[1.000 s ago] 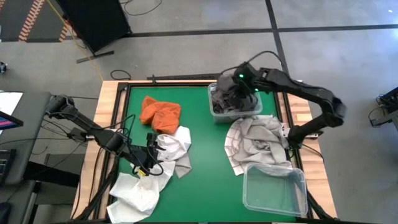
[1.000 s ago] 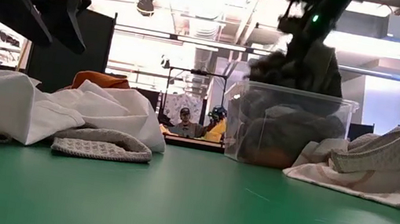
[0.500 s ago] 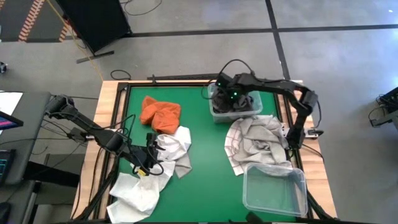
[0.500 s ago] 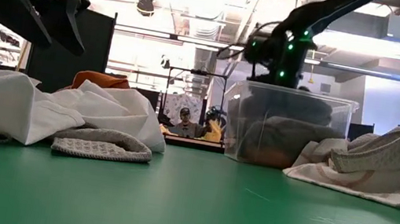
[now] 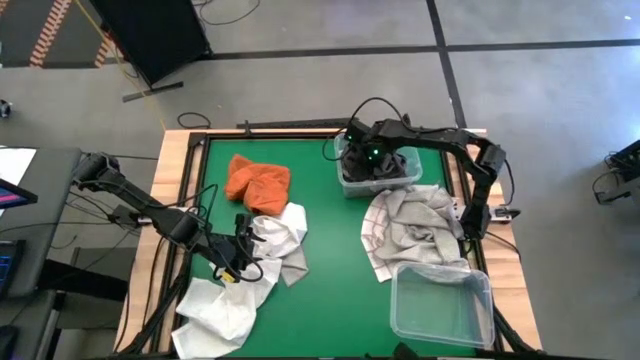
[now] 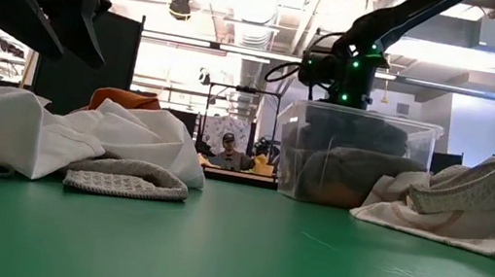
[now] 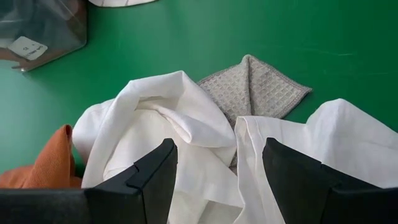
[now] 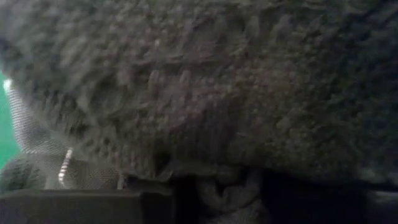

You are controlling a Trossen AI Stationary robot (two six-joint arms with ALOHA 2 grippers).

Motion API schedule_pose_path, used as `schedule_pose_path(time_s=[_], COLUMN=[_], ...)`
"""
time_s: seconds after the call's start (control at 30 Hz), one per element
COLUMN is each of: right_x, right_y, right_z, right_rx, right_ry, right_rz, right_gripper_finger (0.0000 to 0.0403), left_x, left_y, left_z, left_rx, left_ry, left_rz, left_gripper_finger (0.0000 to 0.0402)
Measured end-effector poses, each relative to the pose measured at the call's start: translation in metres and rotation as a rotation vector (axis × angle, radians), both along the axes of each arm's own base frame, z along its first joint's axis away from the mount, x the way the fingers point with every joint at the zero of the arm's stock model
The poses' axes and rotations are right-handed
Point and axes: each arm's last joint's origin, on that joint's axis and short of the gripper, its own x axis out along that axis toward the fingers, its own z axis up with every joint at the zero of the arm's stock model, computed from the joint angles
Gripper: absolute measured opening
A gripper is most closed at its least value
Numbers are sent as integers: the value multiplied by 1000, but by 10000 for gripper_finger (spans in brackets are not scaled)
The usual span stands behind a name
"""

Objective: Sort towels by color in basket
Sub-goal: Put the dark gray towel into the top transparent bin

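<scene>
My right gripper (image 5: 375,158) is down inside the clear bin (image 5: 345,186) at the table's far right, buried in the dark grey towel (image 8: 199,93) that fills it; its fingers stand apart. My left gripper (image 7: 214,155) hovers open over a crumpled white towel (image 7: 161,130) near the table's left side, touching nothing. A grey plaid towel (image 7: 255,87) lies flat beside that white one. The rust orange towel (image 5: 258,180) sits bunched on the green mat farther back. A second white towel (image 5: 220,305) hangs over the near left edge. My right gripper comes from above, pointing down into the bin, and its parted fingers (image 8: 81,208) are sunk in the top of the dark grey towel. A fold of the cloth (image 8: 217,196) bulges between them. The towel rests in the bin.
A pile of pale grey and white cloth with reddish lines (image 5: 415,230) lies on the right, just nearer than the bin. A second clear bin (image 5: 440,305) stands at the near right corner. Bare green mat lies in the middle. A person shows far behind the table (image 6: 226,150).
My right gripper has gone down from above the bin into it, and its arm has folded in toward the table. The dark grey towel, which hung bunched above the bin's rim, now lies down inside the bin.
</scene>
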Motion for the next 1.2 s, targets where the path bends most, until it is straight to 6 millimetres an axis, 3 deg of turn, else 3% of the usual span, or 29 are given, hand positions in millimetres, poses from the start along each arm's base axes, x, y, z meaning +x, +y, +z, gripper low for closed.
schedule_pose_path(time_s=[0.37, 0.67, 0.87, 1.03, 1.2], right_x=[-12, -33, -51, -65, -62], right_y=[31, 64, 76, 81, 84], right_z=[57, 114, 142, 153, 147], right_rx=[-58, -147, -218, -260, -235], right_ry=[-131, -295, -376, -386, -341], right_rz=[63, 130, 131, 115, 132], right_gripper_finger=[199, 219, 221, 215, 185], left_x=[0, 0, 0, 0, 0], left_y=[0, 0, 0, 0, 0], left_z=[0, 0, 0, 0, 0], left_rx=[0, -1, -2, -3, -3], left_ry=[0, -1, -1, -1, -1], left_rz=[0, 0, 1, 2, 2], left_gripper_finger=[226, 226, 226, 226, 226])
